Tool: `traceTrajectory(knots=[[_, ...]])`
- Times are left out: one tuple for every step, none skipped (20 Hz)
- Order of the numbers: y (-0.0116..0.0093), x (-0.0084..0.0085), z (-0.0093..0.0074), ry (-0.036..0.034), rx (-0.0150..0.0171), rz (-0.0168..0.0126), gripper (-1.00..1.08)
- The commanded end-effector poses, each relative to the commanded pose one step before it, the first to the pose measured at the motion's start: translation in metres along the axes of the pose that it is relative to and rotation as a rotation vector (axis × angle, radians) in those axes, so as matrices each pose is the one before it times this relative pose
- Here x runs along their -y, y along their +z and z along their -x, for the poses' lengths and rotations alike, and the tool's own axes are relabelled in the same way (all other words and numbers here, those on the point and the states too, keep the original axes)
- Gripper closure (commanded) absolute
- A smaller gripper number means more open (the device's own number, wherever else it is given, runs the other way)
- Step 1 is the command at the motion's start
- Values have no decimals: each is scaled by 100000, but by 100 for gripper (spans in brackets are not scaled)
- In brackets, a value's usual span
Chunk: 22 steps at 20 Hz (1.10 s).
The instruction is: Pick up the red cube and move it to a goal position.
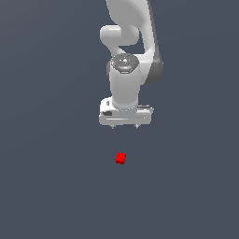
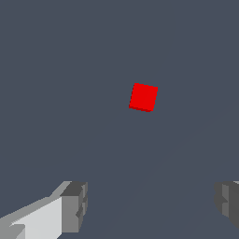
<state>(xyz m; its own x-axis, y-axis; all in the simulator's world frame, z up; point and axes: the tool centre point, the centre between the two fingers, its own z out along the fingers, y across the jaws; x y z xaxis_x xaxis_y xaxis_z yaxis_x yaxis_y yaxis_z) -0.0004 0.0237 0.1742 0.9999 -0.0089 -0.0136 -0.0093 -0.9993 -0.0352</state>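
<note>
The red cube [image 1: 121, 158] is tiny, bright red and unmarked, and lies on the dark grey floor in the middle of the exterior view. It also shows in the wrist view [image 2: 143, 97], alone on the floor. My white gripper [image 1: 124, 127] hangs above the floor, pointing down, and the cube lies apart from it, below it in the exterior view. Its jaws stand wide apart and hold nothing. In the wrist view the two grey fingertips [image 2: 74, 205] stand far apart with the cube beyond them, not between them [image 2: 151, 207].
The white arm [image 1: 133, 42] rises to the top edge of the exterior view. The flat dark grey floor [image 1: 51, 186] fills everything around the cube, with no other object in sight.
</note>
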Motion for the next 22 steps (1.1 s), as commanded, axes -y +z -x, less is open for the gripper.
traceTrajectory(knots=[[0,-1,0,0,0,0,-92],[25,17,-11,0,0,0,-92],[68,-18,-36,117,-11,23,-92],[116,-5,-59,151,-13,27,-92],[163,-9,-83,214,-19,38,-92],[208,-14,-107,279,-24,49,-92],[254,-12,-130,332,-29,59,-92],[299,-17,-154,395,-34,70,-92],[344,-17,-177,449,-39,79,-92],[388,-22,-200,512,-44,91,-92],[432,-25,-223,571,-49,101,-92],[475,-26,-246,625,-54,111,-92],[517,-29,-268,681,-59,121,-92],[558,-35,-291,742,-64,132,-92],[599,-36,-313,793,-68,141,-92],[639,-39,-335,846,-73,150,-92],[675,-41,-356,896,-77,158,-92],[707,-44,-375,942,-81,165,-92],[735,-47,-393,983,-84,170,-92],[758,-48,-408,1015,-86,174,-92],[775,-51,-421,1042,-88,176,-92],[742,-50,-407,1005,-84,167,-92]])
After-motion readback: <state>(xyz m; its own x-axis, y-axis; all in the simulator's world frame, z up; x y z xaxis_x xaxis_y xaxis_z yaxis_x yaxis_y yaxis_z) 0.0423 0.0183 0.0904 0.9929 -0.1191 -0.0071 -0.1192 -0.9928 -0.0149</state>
